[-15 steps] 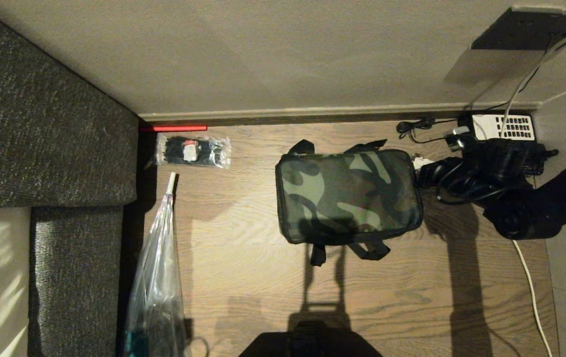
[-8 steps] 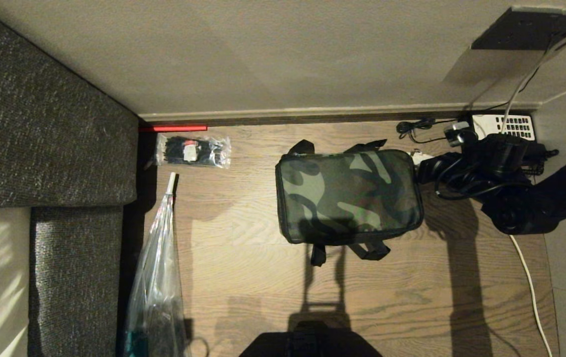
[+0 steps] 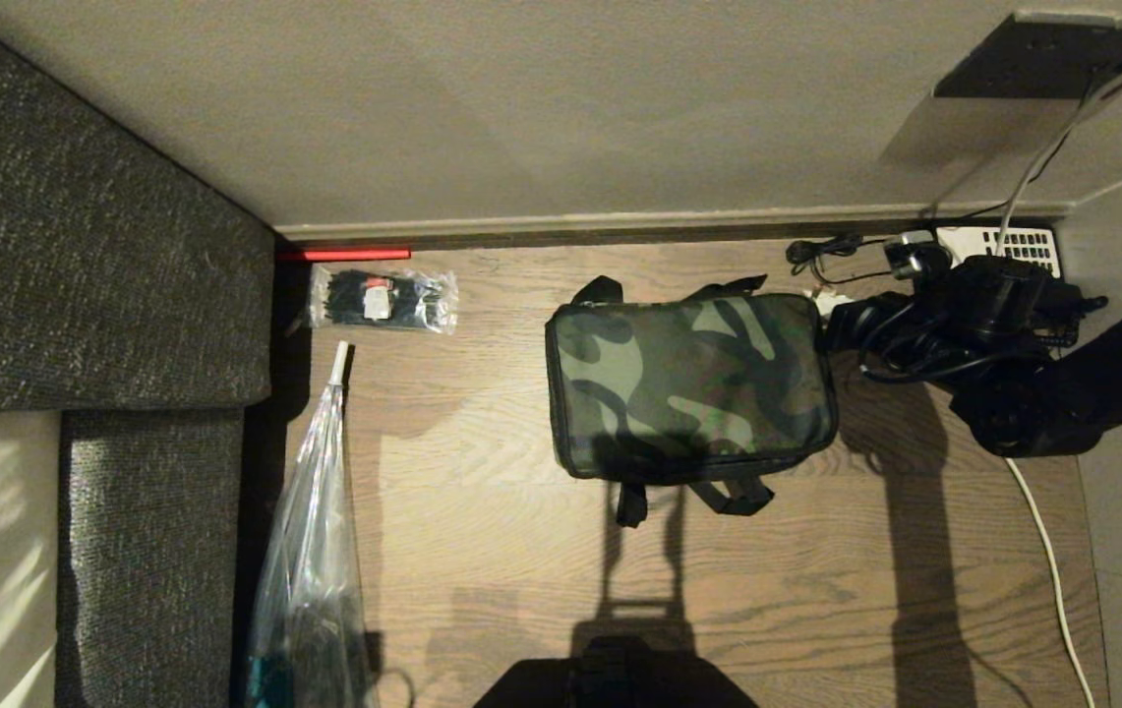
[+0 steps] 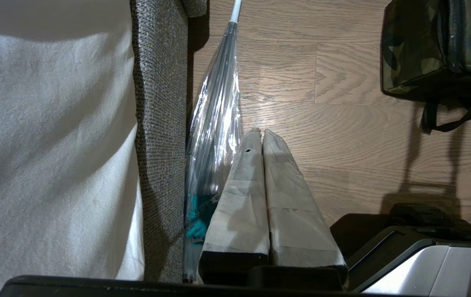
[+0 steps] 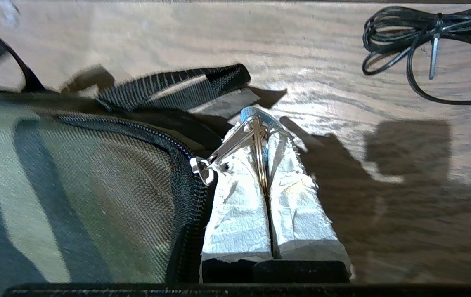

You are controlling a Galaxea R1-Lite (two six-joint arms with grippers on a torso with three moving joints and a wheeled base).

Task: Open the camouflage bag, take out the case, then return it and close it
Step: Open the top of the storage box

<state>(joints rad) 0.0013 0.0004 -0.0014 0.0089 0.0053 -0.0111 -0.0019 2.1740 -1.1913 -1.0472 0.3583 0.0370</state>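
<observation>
Right wrist view shows my right gripper [image 5: 262,123] with its taped fingers [image 5: 239,214] pressed together on the metal ring of the zipper pull [image 5: 256,136], whose clasp hooks to the slider at the rear right corner of the camouflage bag [image 5: 74,194]. From the head view, that bag [image 3: 688,383] lies flat on the wooden floor [image 3: 521,560] with its lid down, black straps sticking out from its far and near edges, and my right arm [image 3: 1042,393] reaches in from the right to its far right corner. Just past the arm sit a coiled black cable [image 5: 404,45] and a telephone with a white keypad [image 3: 1008,241] against the baseboard. My left gripper [image 4: 262,136] hangs over the floor well to the left of the bag, its fingers [image 4: 289,194] shut together on nothing, beside a clear folded umbrella [image 4: 214,123] that lies along the grey sofa [image 3: 79,246]. A small clear packet of black items [image 3: 383,298] lies near the wall to the bag's left.
</observation>
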